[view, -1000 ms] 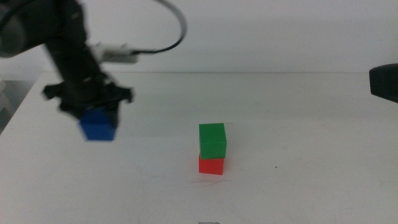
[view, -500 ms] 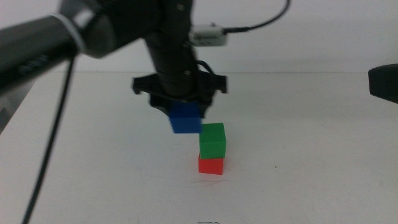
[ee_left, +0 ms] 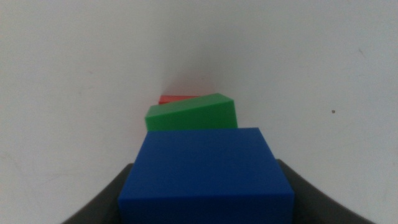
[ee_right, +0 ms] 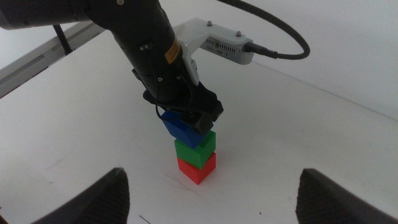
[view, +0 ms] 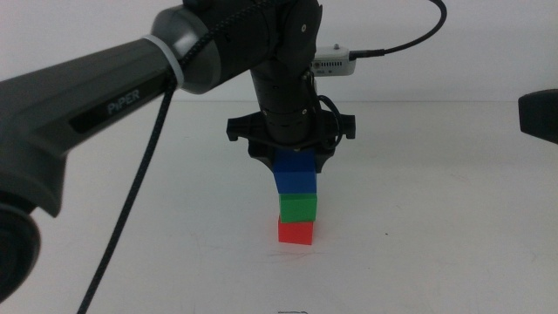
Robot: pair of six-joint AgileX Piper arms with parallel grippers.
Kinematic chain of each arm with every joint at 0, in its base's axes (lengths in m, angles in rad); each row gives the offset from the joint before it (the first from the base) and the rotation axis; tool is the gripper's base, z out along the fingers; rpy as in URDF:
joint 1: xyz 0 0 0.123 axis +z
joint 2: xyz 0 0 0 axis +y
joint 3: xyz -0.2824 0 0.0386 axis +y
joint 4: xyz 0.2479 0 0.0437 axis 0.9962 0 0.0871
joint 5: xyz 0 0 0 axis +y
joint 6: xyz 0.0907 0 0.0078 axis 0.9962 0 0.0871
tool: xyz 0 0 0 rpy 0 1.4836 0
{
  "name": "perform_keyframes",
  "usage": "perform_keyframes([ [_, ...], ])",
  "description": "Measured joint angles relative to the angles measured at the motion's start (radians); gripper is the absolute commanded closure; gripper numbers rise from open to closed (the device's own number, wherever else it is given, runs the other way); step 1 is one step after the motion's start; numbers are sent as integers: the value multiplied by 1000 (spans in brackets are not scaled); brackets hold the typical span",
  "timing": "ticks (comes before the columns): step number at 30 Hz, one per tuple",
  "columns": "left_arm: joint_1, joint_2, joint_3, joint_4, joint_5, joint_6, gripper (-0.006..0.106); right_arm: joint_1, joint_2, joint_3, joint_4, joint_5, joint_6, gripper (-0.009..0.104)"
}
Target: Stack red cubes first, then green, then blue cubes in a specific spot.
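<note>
The red cube (view: 296, 231) sits on the white table with the green cube (view: 298, 206) on top of it, turned a little. The spot under the red cube is hidden. My left gripper (view: 292, 164) hangs straight over the stack, shut on the blue cube (view: 294, 174), whose underside is at the green cube's top face; I cannot tell if they touch. In the left wrist view the blue cube (ee_left: 205, 177) fills the jaws, with the green (ee_left: 191, 114) and red (ee_left: 177, 99) cubes beyond. My right gripper (ee_right: 214, 202) waits open and empty, back from the stack (ee_right: 196, 155).
The left arm and its cable (view: 131, 201) cross the left half of the table. A dark part of the right arm (view: 539, 113) shows at the right edge. The table edge and a rail (ee_right: 37, 59) lie far from the stack.
My left gripper has carried the blue cube from the left side of the table to right over the green cube. The stack and right arm have not moved.
</note>
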Motion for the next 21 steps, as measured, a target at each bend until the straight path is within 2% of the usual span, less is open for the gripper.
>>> perform_keyframes([
  [14, -1, 42, -2, -3, 0, -5, 101, 0, 0, 0, 0, 0, 0, 11],
  [15, -1, 42, -2, -3, 0, -3, 81, 0, 0, 0, 0, 0, 0, 11],
  [21, -1, 42, -2, -3, 0, 17, 54, 0, 0, 0, 0, 0, 0, 11],
])
